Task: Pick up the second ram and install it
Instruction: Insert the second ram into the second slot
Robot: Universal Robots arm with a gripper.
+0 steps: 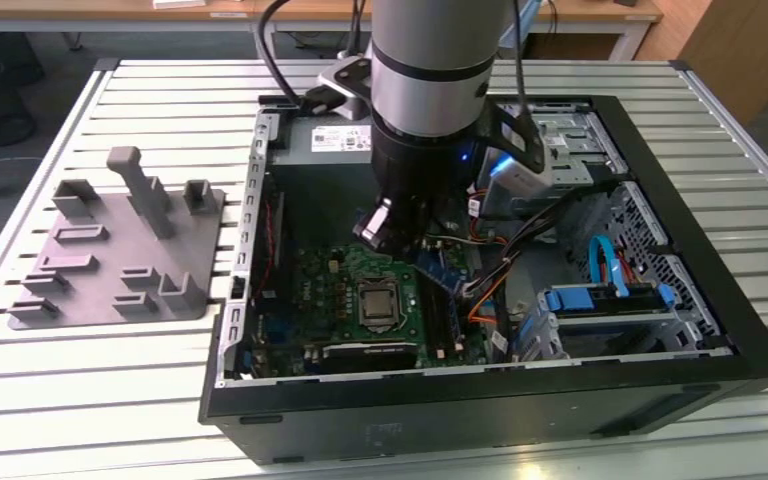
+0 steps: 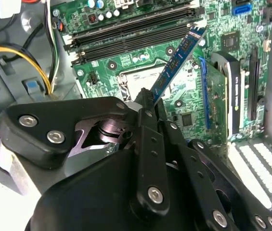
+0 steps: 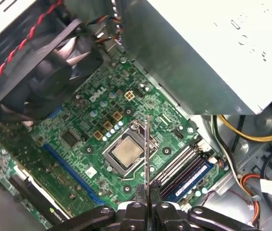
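Observation:
My gripper is shut on the second ram, a thin blue-green strip with dark chips that sticks out from between the fingers and tilts over the motherboard. In the first wrist view the second ram shows edge-on as a thin line rising from the gripper, above the CPU socket. The dark memory slots lie just beyond the strip's tip, apart from it. One slot shows a blue strip along it. In the exterior view the gripper hangs inside the open computer case.
A grey plastic fixture with upright posts stands on the slatted table at the exterior view's left. Inside the case are a power supply, a black fan, loose coloured cables and a drive cage with blue parts.

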